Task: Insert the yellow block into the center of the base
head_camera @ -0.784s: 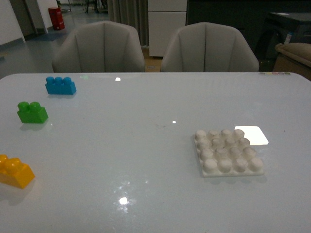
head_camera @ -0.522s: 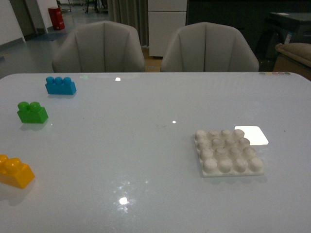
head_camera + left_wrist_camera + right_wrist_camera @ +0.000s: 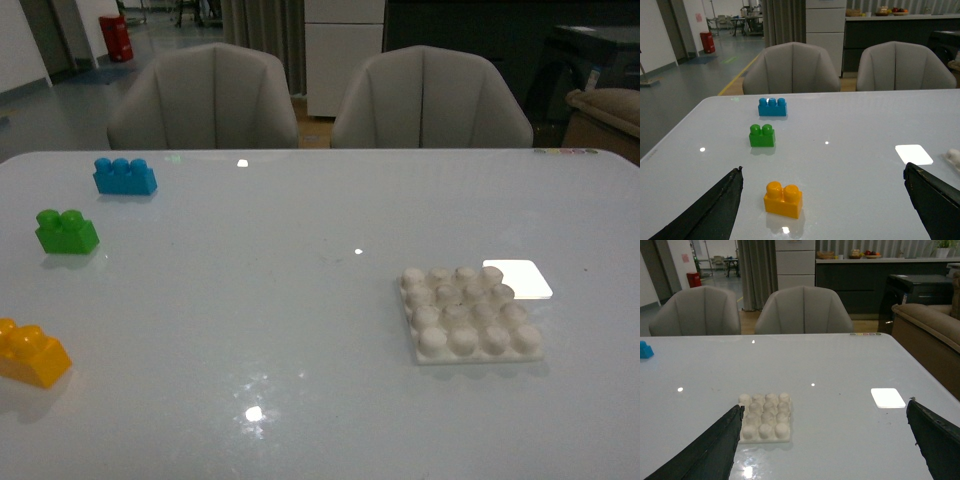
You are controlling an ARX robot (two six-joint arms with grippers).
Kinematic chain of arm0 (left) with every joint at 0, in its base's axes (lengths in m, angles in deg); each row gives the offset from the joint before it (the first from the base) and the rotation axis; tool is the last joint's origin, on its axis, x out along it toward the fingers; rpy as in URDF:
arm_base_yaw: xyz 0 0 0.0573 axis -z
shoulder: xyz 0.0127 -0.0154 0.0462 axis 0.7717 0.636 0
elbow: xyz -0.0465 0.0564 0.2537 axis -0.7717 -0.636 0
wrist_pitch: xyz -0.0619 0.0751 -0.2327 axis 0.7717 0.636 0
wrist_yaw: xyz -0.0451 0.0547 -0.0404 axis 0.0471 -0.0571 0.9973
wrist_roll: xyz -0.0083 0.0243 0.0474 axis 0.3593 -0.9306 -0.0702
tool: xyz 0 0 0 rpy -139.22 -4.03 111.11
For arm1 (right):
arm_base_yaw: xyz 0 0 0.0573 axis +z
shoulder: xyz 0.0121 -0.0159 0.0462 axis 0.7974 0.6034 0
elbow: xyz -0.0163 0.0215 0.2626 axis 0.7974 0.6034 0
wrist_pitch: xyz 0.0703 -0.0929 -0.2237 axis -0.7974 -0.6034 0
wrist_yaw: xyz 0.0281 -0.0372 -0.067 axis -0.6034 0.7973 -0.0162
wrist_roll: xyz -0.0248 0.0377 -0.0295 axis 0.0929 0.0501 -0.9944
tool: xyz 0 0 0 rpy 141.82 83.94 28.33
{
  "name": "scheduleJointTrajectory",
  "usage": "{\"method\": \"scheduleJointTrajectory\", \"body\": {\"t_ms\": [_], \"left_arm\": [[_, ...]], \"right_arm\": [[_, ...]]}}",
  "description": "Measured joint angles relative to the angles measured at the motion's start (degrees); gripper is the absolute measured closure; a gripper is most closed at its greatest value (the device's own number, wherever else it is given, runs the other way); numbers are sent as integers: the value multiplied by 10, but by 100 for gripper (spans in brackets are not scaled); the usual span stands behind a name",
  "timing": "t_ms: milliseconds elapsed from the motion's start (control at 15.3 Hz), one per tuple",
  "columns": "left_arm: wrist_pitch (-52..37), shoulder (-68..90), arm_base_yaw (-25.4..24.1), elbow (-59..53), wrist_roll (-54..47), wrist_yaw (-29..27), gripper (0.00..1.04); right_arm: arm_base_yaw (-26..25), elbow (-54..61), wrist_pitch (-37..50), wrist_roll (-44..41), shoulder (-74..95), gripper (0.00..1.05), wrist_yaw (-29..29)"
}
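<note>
The yellow block lies at the table's near left edge, studs up. In the left wrist view this yellow block sits ahead of my open left gripper, nearer its left finger, untouched. The white studded base rests on the right half of the table. My right gripper is open too, with the base just beside its left finger. Neither gripper appears in the front view.
A green brick and a blue brick stand behind the yellow block on the left. Two grey chairs stand beyond the far edge of the table. A bright light patch reflects beside the base.
</note>
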Motion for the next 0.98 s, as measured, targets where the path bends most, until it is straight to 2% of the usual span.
{"method": "scheduleJointTrajectory", "body": {"t_ms": [196,261,327,392,588,653,784,980], "left_arm": [[0,0,0,0,0,0,7],[0,0,0,0,0,0,7],[0,0,0,0,0,0,7],[-1,0,0,0,0,0,7],[0,0,0,0,0,0,7],[0,0,0,0,0,0,7],[0,0,0,0,0,0,7],[0,0,0,0,0,0,7]], "right_arm": [[0,0,0,0,0,6,0],[15,-16,-54,5,16,6,45],[26,-47,-63,6,108,6,111],[-2,-77,-1,1,186,6,120],[-59,-198,199,-28,433,6,60],[-71,-245,232,-31,525,6,40],[-80,-363,238,-53,737,6,27],[-76,-508,177,-63,979,6,12]]}}
